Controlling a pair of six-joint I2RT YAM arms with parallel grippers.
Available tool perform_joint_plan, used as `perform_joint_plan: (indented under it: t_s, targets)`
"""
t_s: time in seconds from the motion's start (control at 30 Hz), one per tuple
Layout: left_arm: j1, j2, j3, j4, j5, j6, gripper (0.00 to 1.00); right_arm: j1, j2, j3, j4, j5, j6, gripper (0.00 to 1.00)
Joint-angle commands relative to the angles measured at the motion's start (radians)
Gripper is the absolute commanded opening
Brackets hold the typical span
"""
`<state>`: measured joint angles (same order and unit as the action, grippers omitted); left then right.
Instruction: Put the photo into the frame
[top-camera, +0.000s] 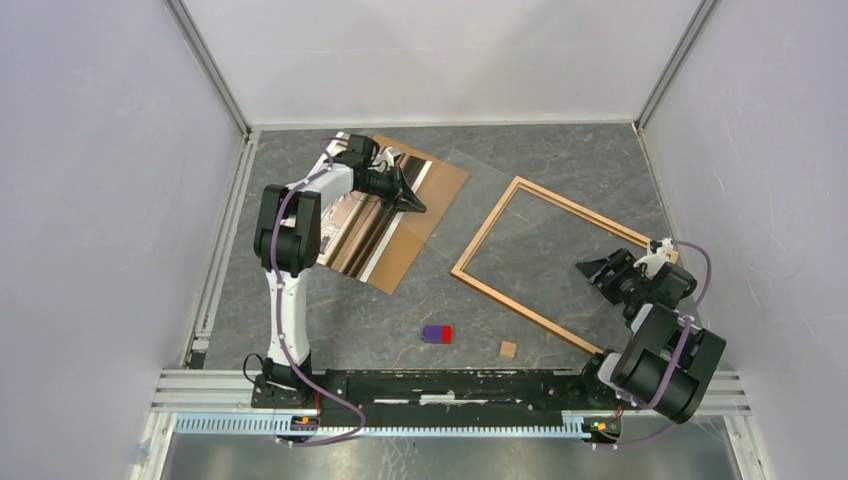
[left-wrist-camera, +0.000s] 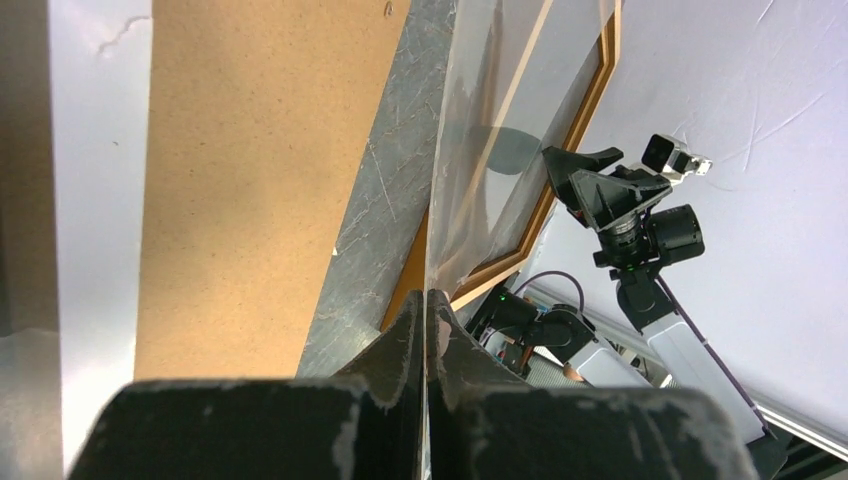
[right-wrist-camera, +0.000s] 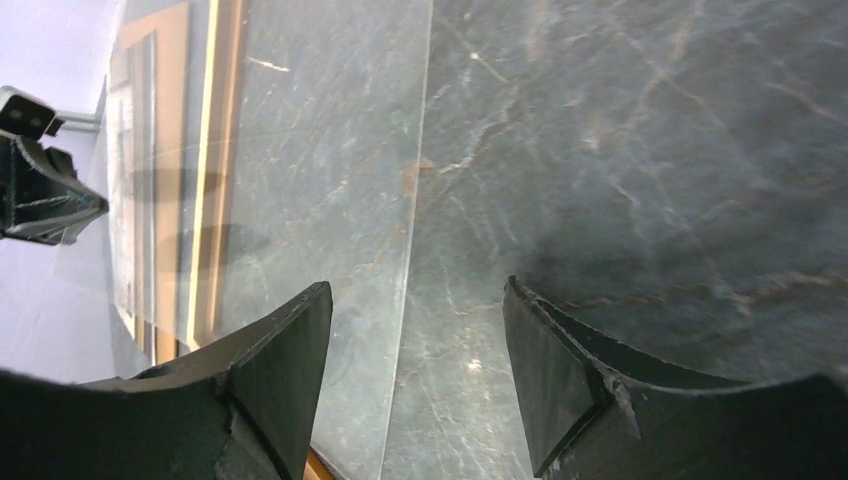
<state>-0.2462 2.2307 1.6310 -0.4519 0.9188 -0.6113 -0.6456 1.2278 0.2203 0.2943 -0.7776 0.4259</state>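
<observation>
Nearest, on the right, the right gripper (right-wrist-camera: 418, 292) is seen with its jaws wide apart and nothing between them. The grey marbled tabletop (right-wrist-camera: 650, 150) and one edge of the clear transparent sheet (top-camera: 465, 200) are shown beneath it. It is poised beside the right corner of the thin rectangular frame of light orange-brown wood (top-camera: 526, 311). The frame is laid flat at mid-right, with its long axis running from far left to near right and its far corner overlapped by the sheet.

Farther off, on the left, the left gripper (left-wrist-camera: 430, 300) is closed tight. The sheet's corner appears to be nipped between its tips, though this is judged rather than plainly seen. The large glossy photo of a curtained window (top-camera: 352, 235) is found just left of that gripper, flat on the plain brown backing board (top-camera: 440, 185). Its long axis runs from near left to far right, and it lies well apart from the frame.

The left arm is much the nearer to the photo. The coming move is judged to depend on the sheet being cleared first, and then on the photo being carried rightward to the frame.
</observation>
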Motion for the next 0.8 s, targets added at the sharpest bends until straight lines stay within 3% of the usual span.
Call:
perform_joint_plan:
  t_s: [0.0,0.17,0.4,0.63,0.77]
  targets:
    - [0.012,0.012,0.052,-0.005,0.019,0.041,0.02,0.051,0.063,-0.015,0.171,-0.028,0.069,0.7]
    - [0.023,0.043,0.058,-0.005,0.021,0.038,0.02,0.067,0.15,0.004,0.375,-0.025,0.185,0.74]
    - [0.028,0.055,0.061,-0.005,0.022,0.039,0.02,0.128,0.398,0.131,0.617,-0.063,0.312,0.73]
    - [0.028,0.06,0.066,-0.007,0.026,0.04,0.02,0.216,0.532,0.14,0.879,-0.097,0.456,0.65]
    - [0.028,0.053,0.064,-0.006,0.028,0.039,0.02,0.22,0.569,0.073,1.116,-0.139,0.624,0.54]
